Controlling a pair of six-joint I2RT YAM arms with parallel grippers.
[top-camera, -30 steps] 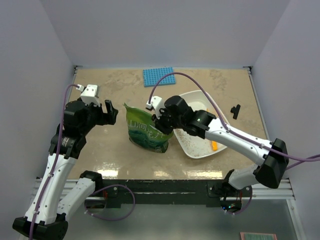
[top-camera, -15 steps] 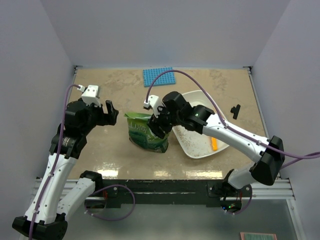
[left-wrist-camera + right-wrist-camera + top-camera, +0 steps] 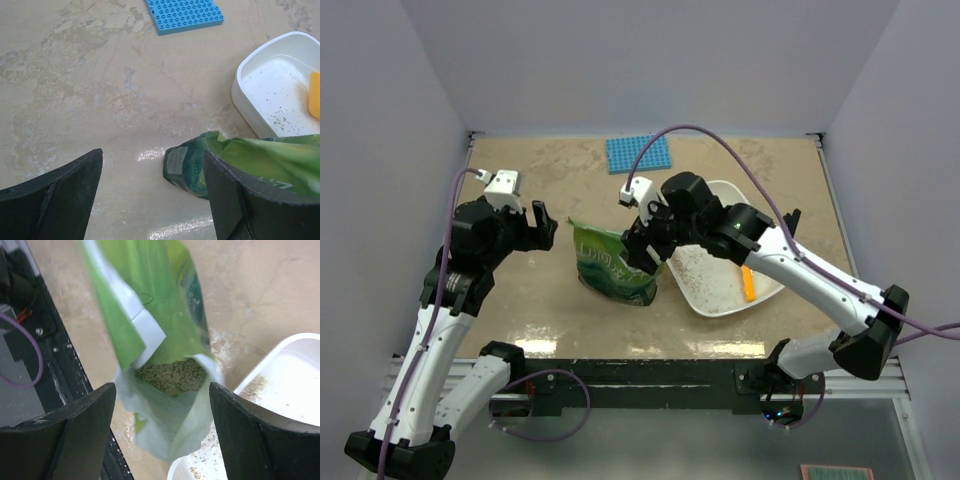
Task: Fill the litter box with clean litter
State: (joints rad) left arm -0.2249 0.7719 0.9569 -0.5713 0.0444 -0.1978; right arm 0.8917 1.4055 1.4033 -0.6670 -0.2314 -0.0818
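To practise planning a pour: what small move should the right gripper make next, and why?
Probably close the right gripper on the rim of the crinkly green foil bag. Its fingers stand open either side of the bag's mouth, beige-grey litter lies inside, and the white plastic litter box holds only scattered grains and an orange scoop.

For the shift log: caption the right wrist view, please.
Open green bag, clean litter visible inside, between the spread fingers of the right hand; litter box at lower right.
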